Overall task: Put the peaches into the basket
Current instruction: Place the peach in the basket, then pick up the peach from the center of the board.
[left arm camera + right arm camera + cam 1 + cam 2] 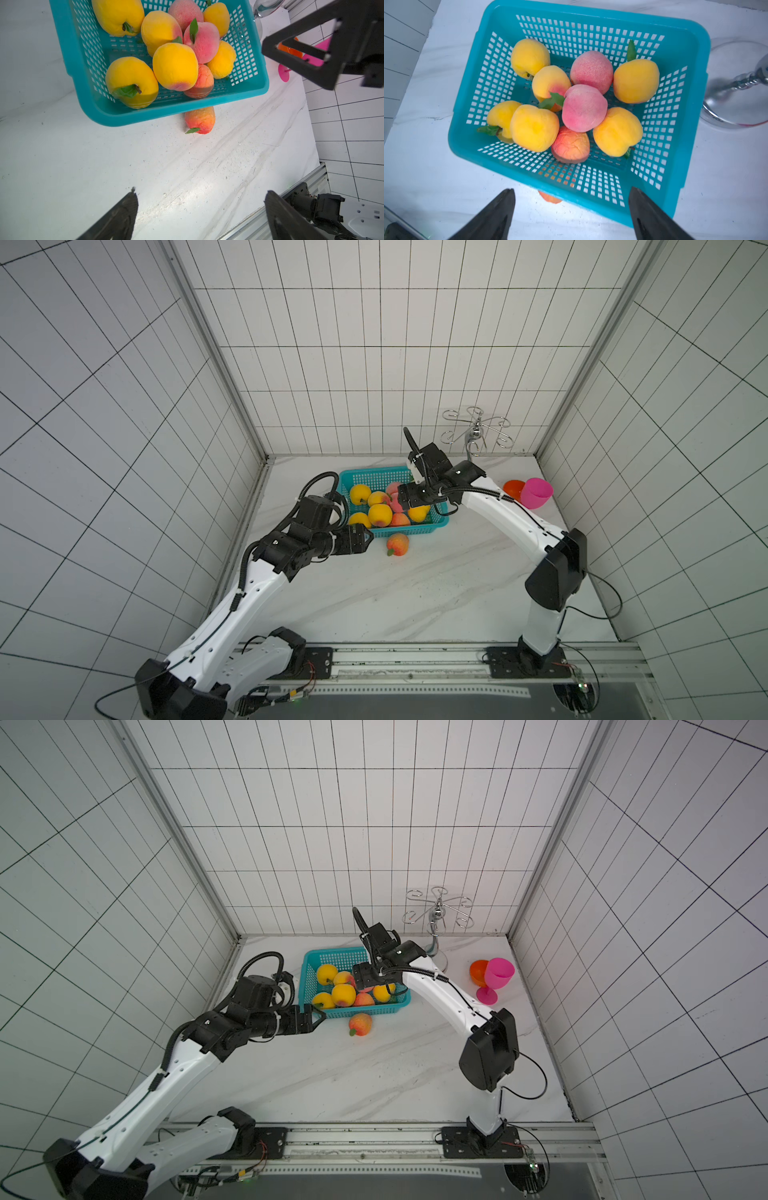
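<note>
White tiled walls [374,364] box in the marbled tabletop [415,605]. Left gripper [200,194] sits low beside the basket [571,31], right gripper [571,189] hovers above it, both spread wide and empty. Nine peaches [533,126] are inside, and a stray peach [397,544] lies just outside.

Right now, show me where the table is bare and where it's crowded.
Bare: the wide marble stretch of the table from the loose peach back to the rail. Crowded: the basket, piled with peaches, left gripper and right gripper open by it; goblets and wire rack fill the far right corner.
</note>
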Controlling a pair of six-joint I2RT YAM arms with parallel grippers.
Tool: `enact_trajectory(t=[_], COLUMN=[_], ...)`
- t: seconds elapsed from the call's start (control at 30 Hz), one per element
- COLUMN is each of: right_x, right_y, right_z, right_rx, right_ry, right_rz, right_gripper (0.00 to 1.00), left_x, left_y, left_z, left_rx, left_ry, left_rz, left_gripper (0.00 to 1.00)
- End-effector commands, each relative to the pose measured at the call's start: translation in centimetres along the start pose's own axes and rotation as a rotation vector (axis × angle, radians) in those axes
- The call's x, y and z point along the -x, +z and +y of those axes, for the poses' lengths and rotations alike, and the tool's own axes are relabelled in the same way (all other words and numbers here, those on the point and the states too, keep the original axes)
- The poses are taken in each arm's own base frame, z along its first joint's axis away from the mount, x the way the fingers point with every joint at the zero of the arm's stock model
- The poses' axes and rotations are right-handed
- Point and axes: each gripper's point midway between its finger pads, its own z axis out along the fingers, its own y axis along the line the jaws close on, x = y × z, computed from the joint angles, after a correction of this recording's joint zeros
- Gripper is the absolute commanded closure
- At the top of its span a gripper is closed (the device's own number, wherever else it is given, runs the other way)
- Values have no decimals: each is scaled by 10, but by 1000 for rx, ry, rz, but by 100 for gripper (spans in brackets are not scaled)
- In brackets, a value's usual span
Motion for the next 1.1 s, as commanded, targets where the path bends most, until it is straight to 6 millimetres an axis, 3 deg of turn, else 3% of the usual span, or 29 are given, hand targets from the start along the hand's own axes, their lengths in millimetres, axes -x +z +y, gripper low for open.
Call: enact_trajectory(t=[0.0,0.27,0.53,0.73,1.07], right_x=[-28,-73,-104,-119,-141], right_y=[-15,-58,-70,-73,-76], right_z=[-1,19,23,26,10], right_rx=[-65,-57,28,96,250], right_ry=[-3,7,-21,-103,-54], right_rz=[28,11,7,9,33], right_gripper=[11,10,10,9,8], left_x=[-20,-49,-62,-62,-44], left_y=[-2,0,17,43,81], left_z=[3,6,1,-3,-30], left_rx=[-12,-31,-33,-1,11], left_ry=[-12,-53,-58,-70,-47], left_rz=[61,89,83,83,-44], left_gripper=[7,7,6,6,6])
